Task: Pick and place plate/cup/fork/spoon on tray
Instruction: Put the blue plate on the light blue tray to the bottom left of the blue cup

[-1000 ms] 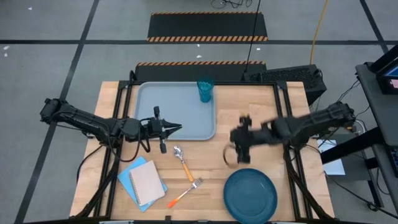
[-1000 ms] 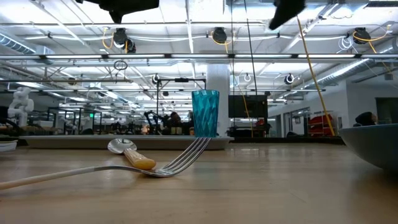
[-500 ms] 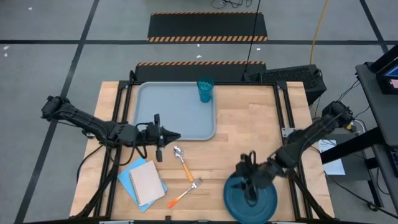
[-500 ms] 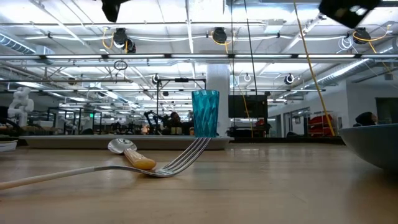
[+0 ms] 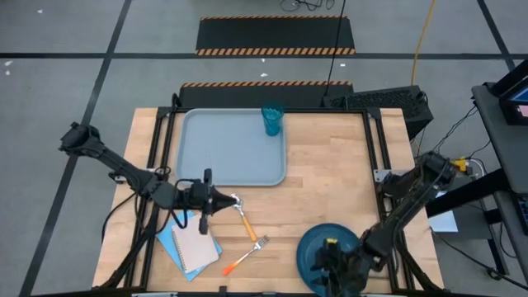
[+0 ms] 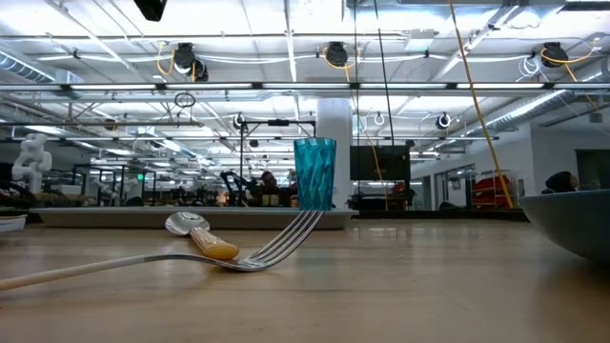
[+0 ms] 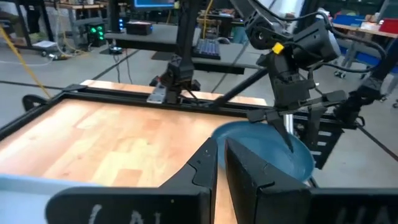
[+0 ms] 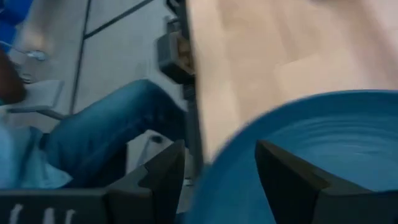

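Two grippers: right gripper [image 8: 214,171] wide above plate [image 8: 323,149]

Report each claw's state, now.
Left claw: shut, empty, near the spoon.
Right claw: open, above the plate, not gripping yet.

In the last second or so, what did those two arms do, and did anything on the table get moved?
The right gripper swept from mid-table toward the near edge and is now above the plate, fingers open, nothing gripped yet. The left gripper drew back off the tray to hover near the spoon, fingers nearly closed and empty. Nothing was picked up or released. Cup, fork, spoon, plate and notebook lie where they were.
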